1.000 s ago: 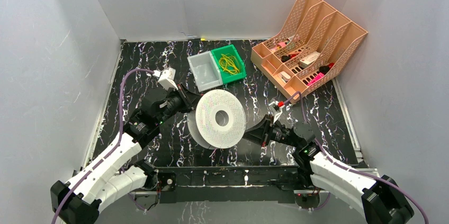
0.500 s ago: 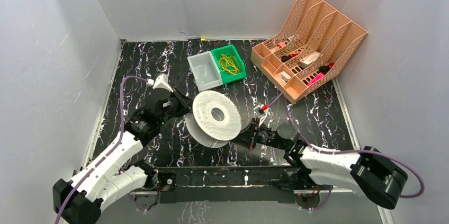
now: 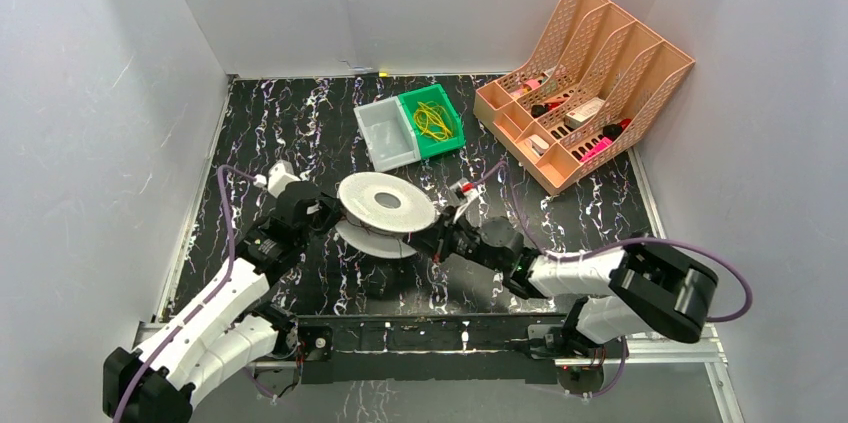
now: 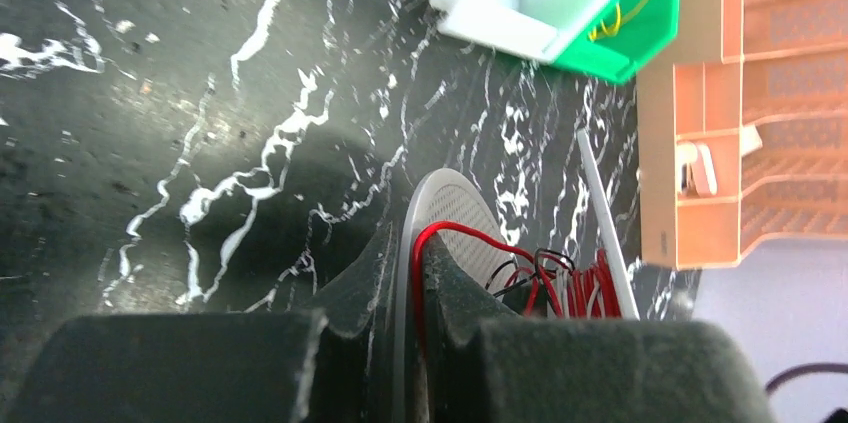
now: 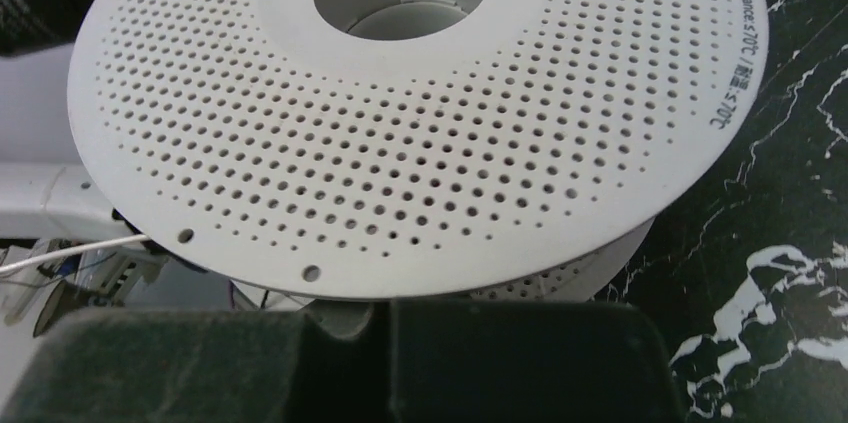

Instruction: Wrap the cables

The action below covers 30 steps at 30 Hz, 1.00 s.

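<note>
A white perforated spool (image 3: 385, 205) hangs nearly flat between both arms above the black marbled table. My left gripper (image 3: 327, 214) is at its left rim. In the left wrist view that gripper (image 4: 405, 248) is shut on the spool's thin flange (image 4: 440, 208). The red cable (image 4: 470, 235) runs over the right finger (image 4: 450, 288) to red turns wound on the core (image 4: 592, 283). My right gripper (image 3: 438, 243) sits at the spool's right rim. In the right wrist view its jaws (image 5: 385, 311) are shut just under the top flange (image 5: 400, 133); nothing shows between them.
A green bin (image 3: 447, 133) with a yellow wire tangle (image 3: 432, 121) and a clear bin (image 3: 386, 135) stand behind the spool. A peach file organizer (image 3: 585, 78) fills the back right. Grey walls close in on three sides.
The spool has tipped from facing the camera to nearly flat and shifted back and left. The right arm has swung left with it. The left wrist has dropped lower.
</note>
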### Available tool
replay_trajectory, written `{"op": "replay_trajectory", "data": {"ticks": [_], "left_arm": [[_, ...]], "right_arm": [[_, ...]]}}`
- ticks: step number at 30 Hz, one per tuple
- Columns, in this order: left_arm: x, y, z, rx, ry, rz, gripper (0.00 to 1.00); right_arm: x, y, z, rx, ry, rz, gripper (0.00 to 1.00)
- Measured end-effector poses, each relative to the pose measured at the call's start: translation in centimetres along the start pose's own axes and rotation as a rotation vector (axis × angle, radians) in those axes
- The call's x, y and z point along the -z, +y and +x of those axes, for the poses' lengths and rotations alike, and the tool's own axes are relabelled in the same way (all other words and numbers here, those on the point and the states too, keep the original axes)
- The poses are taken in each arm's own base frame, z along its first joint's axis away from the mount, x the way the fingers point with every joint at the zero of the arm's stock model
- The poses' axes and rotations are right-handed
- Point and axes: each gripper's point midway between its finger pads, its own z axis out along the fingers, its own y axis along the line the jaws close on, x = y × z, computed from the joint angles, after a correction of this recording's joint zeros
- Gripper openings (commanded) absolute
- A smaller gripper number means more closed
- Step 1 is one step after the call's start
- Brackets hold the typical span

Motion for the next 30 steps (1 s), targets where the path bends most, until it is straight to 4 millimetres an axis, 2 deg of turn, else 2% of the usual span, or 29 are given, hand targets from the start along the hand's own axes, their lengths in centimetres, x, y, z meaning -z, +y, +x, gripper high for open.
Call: {"op": "replay_trajectory", "data": {"ticks": [4, 7, 12, 16, 21, 23, 27, 30], "left_arm": [[-0.1, 1.7, -0.8, 0.015, -0.065, -0.047, 0.00], [-0.4, 3.5, -0.8, 0.019, -0.094, -0.096, 0.00], [-0.9, 6.5, -0.1, 0.020, -0.116, -0.183, 0.00], [-1.2, 8.1, 0.0, 0.017, -0.139, -0.240, 0.00], [-2.2, 9.3, -0.1, 0.022, -0.174, -0.286, 0.00], [-2.8, 9.5, -0.3, 0.020, -0.192, -0.300, 0.05], [-3.5, 9.6, -0.5, 0.010, -0.210, -0.313, 0.25], [-3.9, 10.4, 0.0, -0.037, -0.191, -0.344, 0.34]], "right_arm": [[-2.7, -0.3, -0.8, 0.000, -0.014, 0.027, 0.00], [-4.5, -1.0, -0.3, -0.002, 0.004, 0.053, 0.00], [-6.3, -2.6, 1.6, -0.006, 0.048, 0.100, 0.00], [-7.6, -3.7, 2.7, -0.002, 0.076, 0.147, 0.00], [-9.1, -4.8, 2.6, 0.019, 0.058, 0.181, 0.00], [-9.6, -5.3, 2.5, 0.025, 0.042, 0.197, 0.00], [-10.3, -6.3, 2.2, 0.036, 0.010, 0.228, 0.00], [-11.1, -6.5, 1.9, 0.056, -0.002, 0.227, 0.00]]}}
